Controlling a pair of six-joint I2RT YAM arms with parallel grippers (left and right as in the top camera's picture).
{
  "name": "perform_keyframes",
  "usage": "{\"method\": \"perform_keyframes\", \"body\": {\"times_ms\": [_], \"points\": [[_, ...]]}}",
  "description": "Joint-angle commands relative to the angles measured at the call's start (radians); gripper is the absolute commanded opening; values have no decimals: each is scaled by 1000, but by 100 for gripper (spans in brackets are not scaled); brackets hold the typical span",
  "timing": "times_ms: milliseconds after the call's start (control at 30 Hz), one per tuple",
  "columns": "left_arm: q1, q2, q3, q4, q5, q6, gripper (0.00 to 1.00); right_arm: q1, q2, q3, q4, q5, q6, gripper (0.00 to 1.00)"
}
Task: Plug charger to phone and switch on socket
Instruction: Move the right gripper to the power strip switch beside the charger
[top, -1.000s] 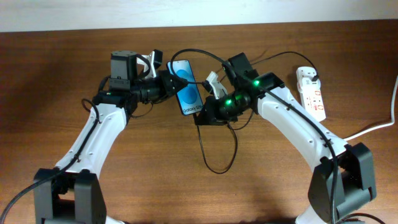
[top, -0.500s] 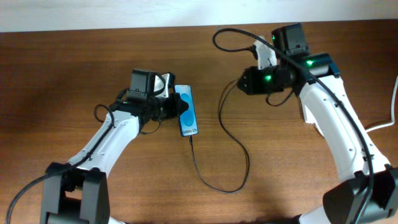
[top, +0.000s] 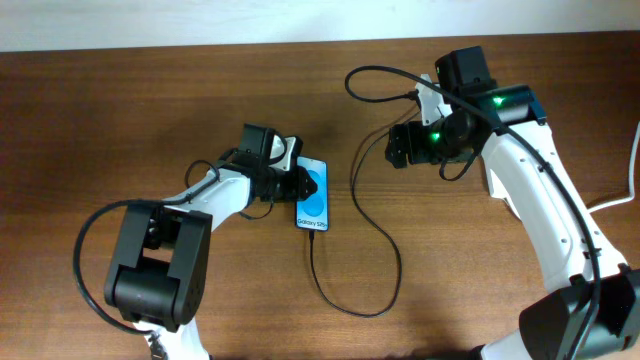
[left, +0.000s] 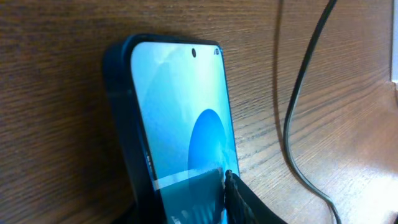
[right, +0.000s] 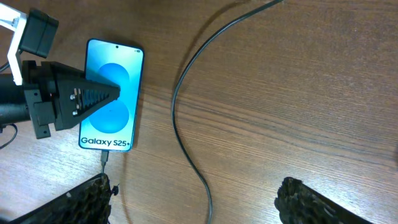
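The phone (top: 313, 209) lies flat on the table with its blue screen up, and also shows in the right wrist view (right: 115, 106). The charger (top: 398, 262) is a thin black cable whose tip (right: 104, 157) sits in the phone's bottom edge; it loops below the phone and runs up under my right arm. My left gripper (top: 299, 186) reaches over the phone's left side, one ribbed finger (left: 241, 200) lying over the screen; I cannot see whether it still presses. My right gripper (top: 398, 148) hangs above the cable, open wide and holding nothing. The socket is hidden under my right arm.
A thick white cord (top: 634, 160) runs along the table's right edge. The cable loop (right: 186, 137) lies on bare wood between phone and right arm. A pale wall borders the far table edge.
Both grippers met at the phone a second ago. Since then the right arm drew back to the upper right and opened wide, and the left gripper brought the phone down to the table's middle.
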Motion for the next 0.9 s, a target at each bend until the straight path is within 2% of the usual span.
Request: {"method": "perform_keyframes", "body": {"times_ms": [0, 67, 133, 267, 300, 367, 433, 467, 500, 533, 567, 667, 733, 800, 867], "points": [[-3, 10, 0, -5, -13, 16, 35, -4, -16, 0, 0, 9, 2, 89], [-3, 10, 0, -10, -13, 15, 36, -4, -16, 0, 0, 9, 2, 91], [11, 10, 0, -60, -19, 15, 45, -4, -16, 0, 0, 9, 2, 93], [34, 10, 0, -142, -92, 15, 50, -4, -16, 0, 0, 9, 2, 95], [34, 10, 0, -142, -92, 15, 51, -3, -16, 0, 0, 9, 2, 100], [34, 10, 0, -142, -92, 15, 51, -4, -16, 0, 2, 9, 2, 98], [37, 4, 4, -152, -91, 16, 46, -4, -13, -1, 11, 11, 1, 98], [55, -26, 24, -203, -91, 16, 56, -5, -13, -1, -1, 56, -5, 99], [73, -68, 45, -254, -92, 27, 61, -17, -13, 0, -12, 125, 0, 84], [93, -154, 63, -323, -93, 71, 68, -53, -13, 0, -23, 169, 42, 38], [100, -279, 64, -398, -165, 76, 71, -117, -13, -1, -42, 165, 121, 16], [98, -552, 64, -563, -300, 76, 70, -309, -5, -1, -8, 162, 181, 10], [98, -689, 64, -628, -320, 76, 71, -429, 54, -3, 40, 162, 307, 4], [98, -809, 64, -689, -325, 76, 72, -501, 135, -3, 95, 161, 334, 4], [98, -905, 64, -794, -407, 76, 74, -533, 238, -3, 165, 142, 334, 4]]}}
